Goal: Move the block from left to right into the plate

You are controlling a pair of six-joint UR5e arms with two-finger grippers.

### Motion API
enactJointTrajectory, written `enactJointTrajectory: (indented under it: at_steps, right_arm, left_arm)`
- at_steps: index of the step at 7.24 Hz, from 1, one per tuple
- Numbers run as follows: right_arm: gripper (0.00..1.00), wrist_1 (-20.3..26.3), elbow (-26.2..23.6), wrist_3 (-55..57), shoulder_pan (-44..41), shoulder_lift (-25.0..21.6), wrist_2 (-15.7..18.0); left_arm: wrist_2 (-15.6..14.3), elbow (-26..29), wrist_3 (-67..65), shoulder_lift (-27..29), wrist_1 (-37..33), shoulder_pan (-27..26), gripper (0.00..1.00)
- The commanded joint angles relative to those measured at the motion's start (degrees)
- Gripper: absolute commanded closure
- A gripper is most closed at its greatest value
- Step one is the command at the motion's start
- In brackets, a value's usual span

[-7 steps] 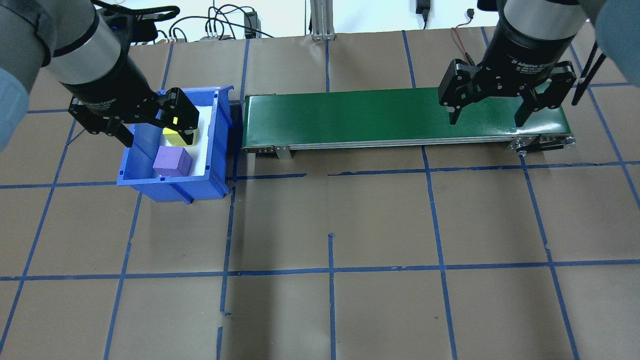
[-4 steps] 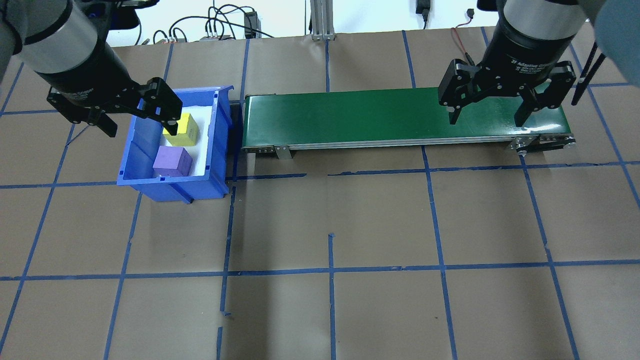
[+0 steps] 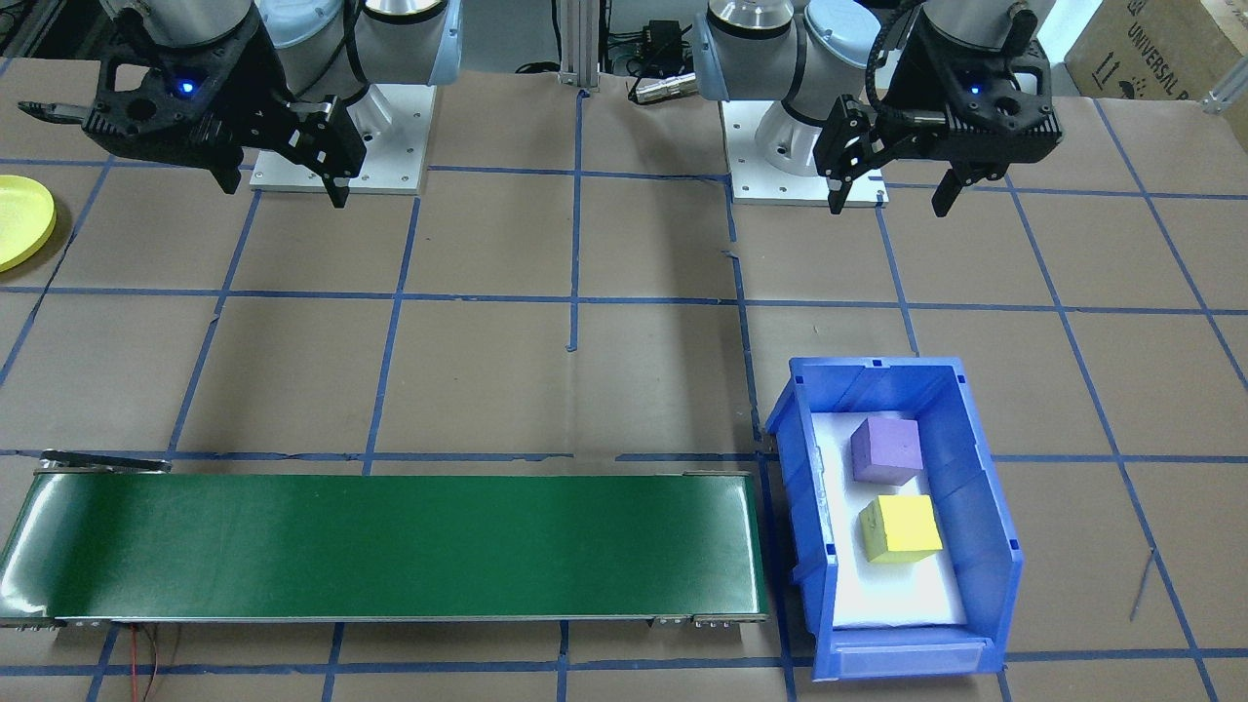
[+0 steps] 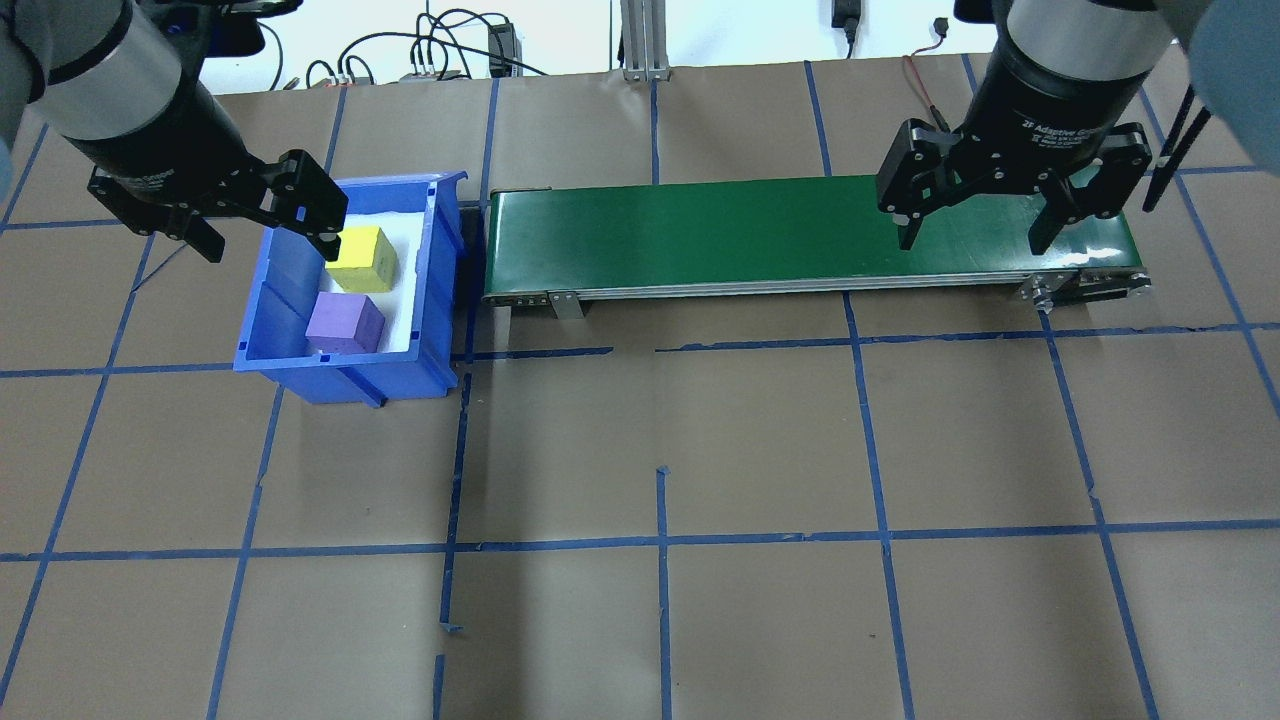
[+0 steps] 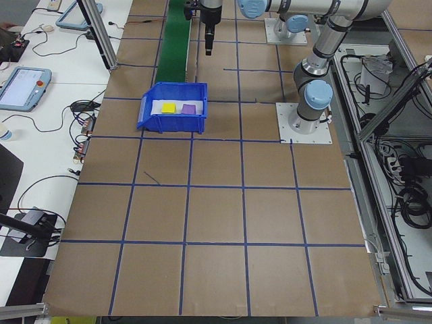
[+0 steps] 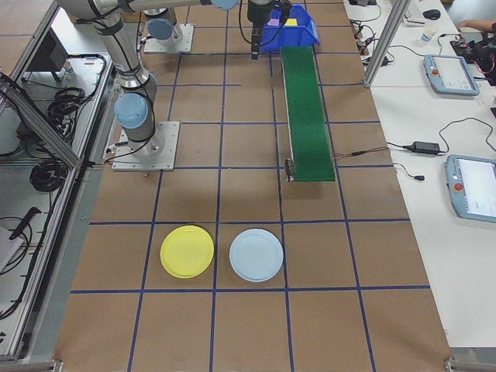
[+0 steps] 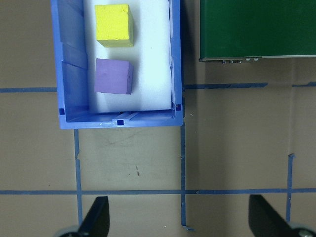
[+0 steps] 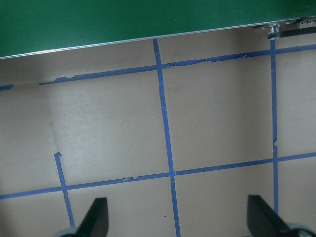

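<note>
The plate (image 3: pixel 21 220) is cut off at the front view's edge; from the right it (image 6: pixel 187 251) lies whole, round and yellow. Both cubes (yellow (image 4: pixel 362 258), purple (image 4: pixel 345 322)) sit in the bin (image 4: pixel 432 290). My left gripper (image 4: pixel 268 231) and right gripper (image 4: pixel 973 233) hang spread, empty.

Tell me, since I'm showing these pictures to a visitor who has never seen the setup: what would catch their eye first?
Probably the blue bin at the table's left, holding a yellow cube and a purple cube side by side on its white floor. Next to it runs a long green conveyor belt, bare on top. Both grippers, left gripper and right gripper, hang open and empty.
</note>
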State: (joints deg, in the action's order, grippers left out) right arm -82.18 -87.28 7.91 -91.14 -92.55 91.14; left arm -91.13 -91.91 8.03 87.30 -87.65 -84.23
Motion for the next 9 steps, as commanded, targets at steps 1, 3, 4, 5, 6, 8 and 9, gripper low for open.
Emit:
enactJointTrajectory:
  at_steps: [1,3,4,5,6,8,9]
  right_arm:
    - [0.0,0.0,0.0,0.0,0.0,0.0,0.0]
    - [0.0,0.0,0.0,0.0,0.0,0.0,0.0]
    - [0.0,0.1,0.0,0.0,0.0,0.0,0.0]
    - [0.0,0.0,0.0,0.0,0.0,0.0,0.1]
    - [0.0,0.1,0.0,0.0,0.0,0.0,0.1]
    - [0.0,0.1,0.0,0.0,0.0,0.0,0.1]
    - [0.0,0.0,0.0,0.0,0.0,0.0,0.1]
  left_arm:
    - [0.1,-0.5,9.8,7.3,7.6,6.6,0.0]
    - [0.6,0.0,10.9,15.0,12.5,8.4,0.0]
    - [1.0,-0.4,10.6,17.4,14.9,8.4,0.0]
    - [1.0,-0.6,9.6,18.1,15.1,8.3,0.0]
    - [1.9,-1.6,7.9,18.2,15.1,8.3,0.0]
    - [2.5,-2.8,8.0,18.9,16.1,6.5,0.0]
    - [1.8,-2.9,8.6,18.9,16.2,4.4,0.0]
